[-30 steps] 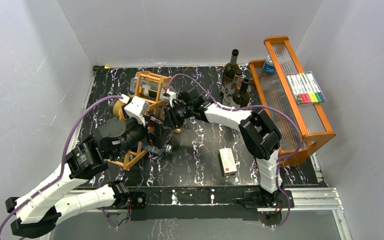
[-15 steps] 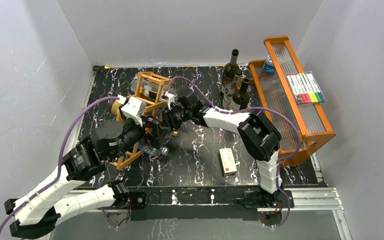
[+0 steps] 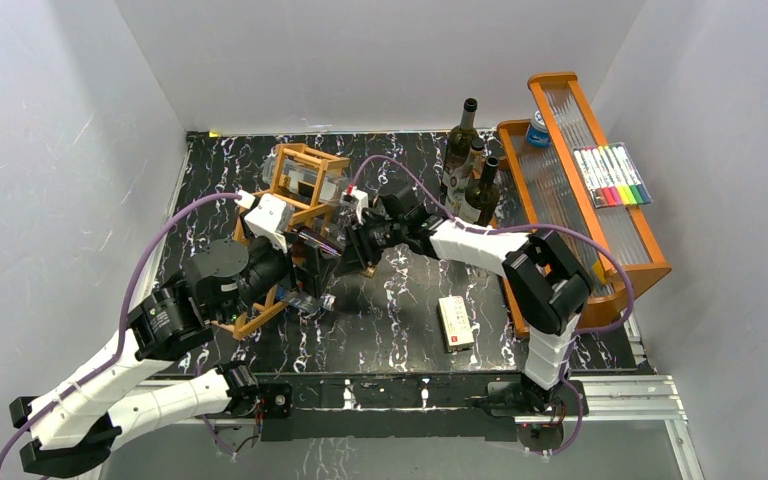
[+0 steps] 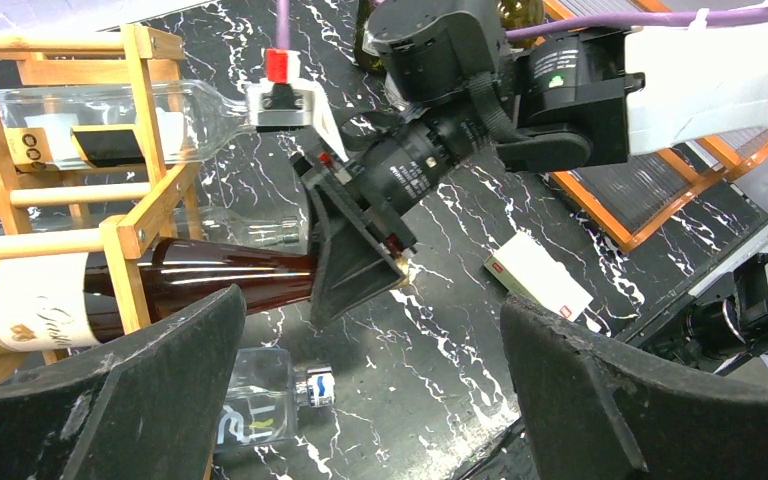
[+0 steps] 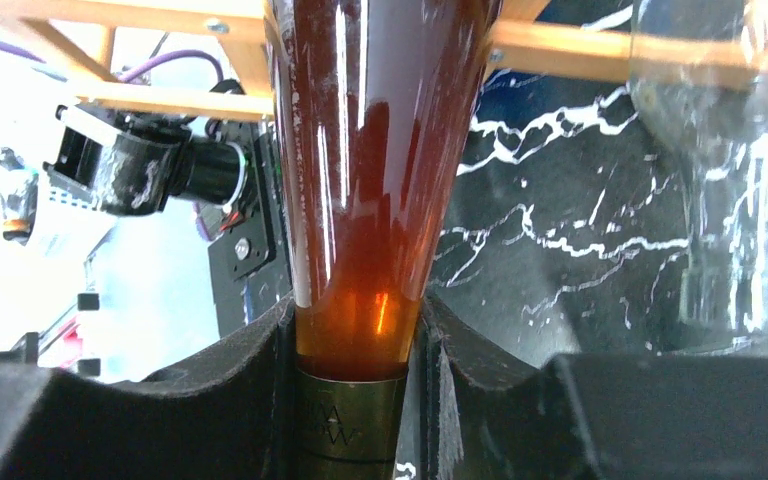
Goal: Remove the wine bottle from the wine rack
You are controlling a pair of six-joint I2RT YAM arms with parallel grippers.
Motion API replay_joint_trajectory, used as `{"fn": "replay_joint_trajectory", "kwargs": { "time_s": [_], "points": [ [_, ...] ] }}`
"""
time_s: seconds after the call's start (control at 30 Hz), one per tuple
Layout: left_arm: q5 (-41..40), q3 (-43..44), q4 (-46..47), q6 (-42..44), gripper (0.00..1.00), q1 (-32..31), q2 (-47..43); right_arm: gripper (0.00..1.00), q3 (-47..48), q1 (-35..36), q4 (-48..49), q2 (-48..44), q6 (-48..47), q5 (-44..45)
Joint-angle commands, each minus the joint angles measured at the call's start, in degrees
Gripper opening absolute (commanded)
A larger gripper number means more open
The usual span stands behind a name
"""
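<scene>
The wine rack [image 3: 305, 165], an orange-brown wooden lattice, lies at the table's left centre. A brown wine bottle [image 4: 210, 270] with a cream label lies in a lower cell, its neck pointing right. My right gripper [image 3: 357, 247] is shut on that neck [image 5: 355, 335], just above the gold foil. The rack's bars [image 5: 560, 55] cross behind the bottle [image 5: 380, 150]. My left gripper [image 4: 375, 310] is open and empty, beside the rack's near end [image 4: 135, 235], above a small clear bottle [image 4: 250, 400] on the table.
Clear bottles [image 4: 110, 110] lie in the rack's upper cells. Three dark bottles [image 3: 470, 165] stand at the back. A tiered orange tray [image 3: 580, 190] with markers [image 3: 612, 176] and a blue can [image 3: 537, 130] stands at the right. A white box [image 3: 456, 322] lies front centre.
My right gripper has moved right and toward the near edge, still gripping the bottle's neck, drawing the bottle partway out. My left arm stayed put.
</scene>
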Motion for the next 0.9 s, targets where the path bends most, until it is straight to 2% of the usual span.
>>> {"fn": "replay_joint_trajectory", "kwargs": {
  "time_s": [0.0,0.4,0.87],
  "points": [
    [-0.32,-0.19,0.67,-0.37,0.98,0.11,-0.43,0.0,-2.07,-3.0,4.81,-6.11,-1.85,-6.61],
    [-0.2,-0.88,1.46,-0.37,0.98,0.04,0.44,0.0,-8.26,-6.61,-1.21,-16.19,-4.54,-11.68],
    [1.04,-0.98,2.73,-0.79,0.98,0.05,1.45,0.0,-14.13,-11.53,-0.4,-23.82,0.23,-18.86]
  ]
}}
